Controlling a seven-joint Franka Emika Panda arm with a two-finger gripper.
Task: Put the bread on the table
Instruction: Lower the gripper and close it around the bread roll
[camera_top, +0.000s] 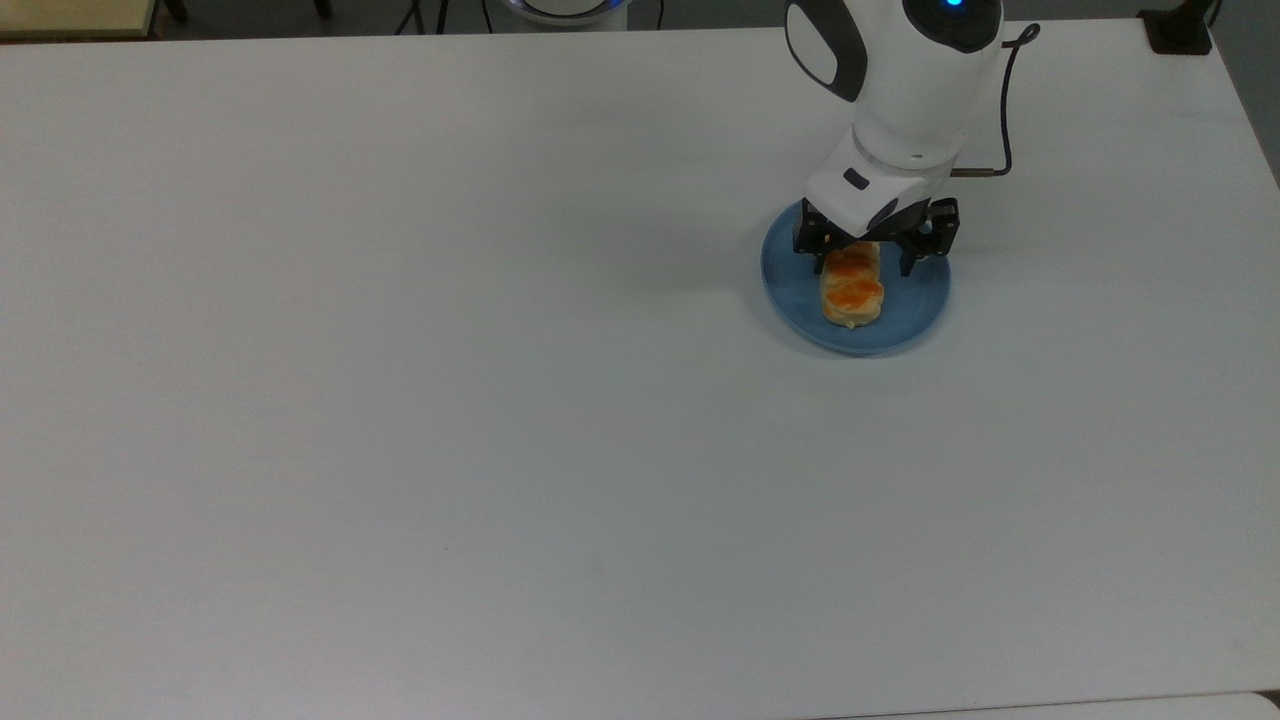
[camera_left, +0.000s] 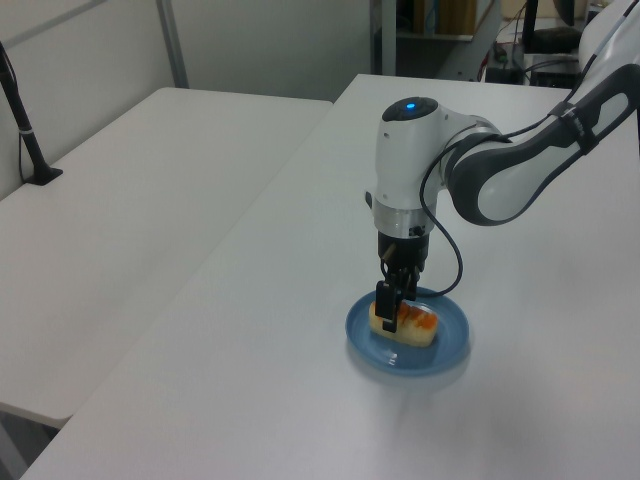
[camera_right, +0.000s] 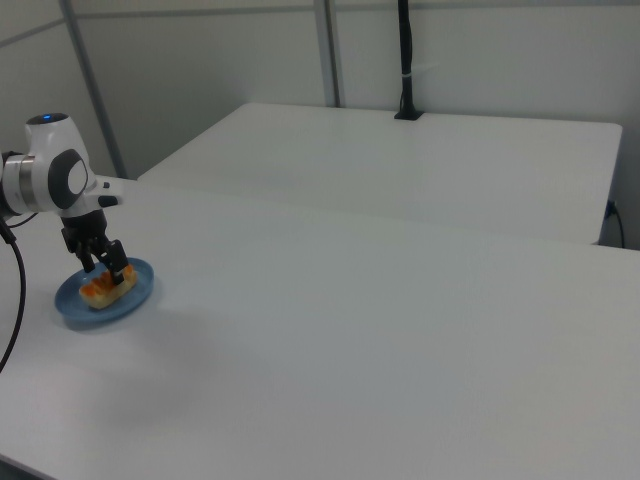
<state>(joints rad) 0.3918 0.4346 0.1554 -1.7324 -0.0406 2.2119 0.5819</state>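
Observation:
The pale-yellow bread (camera_top: 853, 293) with orange-brown bumps lies on a round blue plate (camera_top: 920, 300) at the right of the white table (camera_top: 400, 400) in the top view. My gripper (camera_top: 862, 262) is down over the bread's far end, open, with one finger on each side of it. In the left view the gripper (camera_left: 390, 300) hangs over the bread (camera_left: 412, 324) on the plate (camera_left: 445, 340). The right view shows the gripper (camera_right: 108, 268) above the bread (camera_right: 100, 290) and plate (camera_right: 125, 303).
A second white table (camera_left: 120, 230) stands beside this one, with a black post (camera_left: 25, 130) on it. A black clamp (camera_top: 1178, 30) sits at the table's far right corner in the top view. My white arm (camera_top: 900, 90) rises behind the plate.

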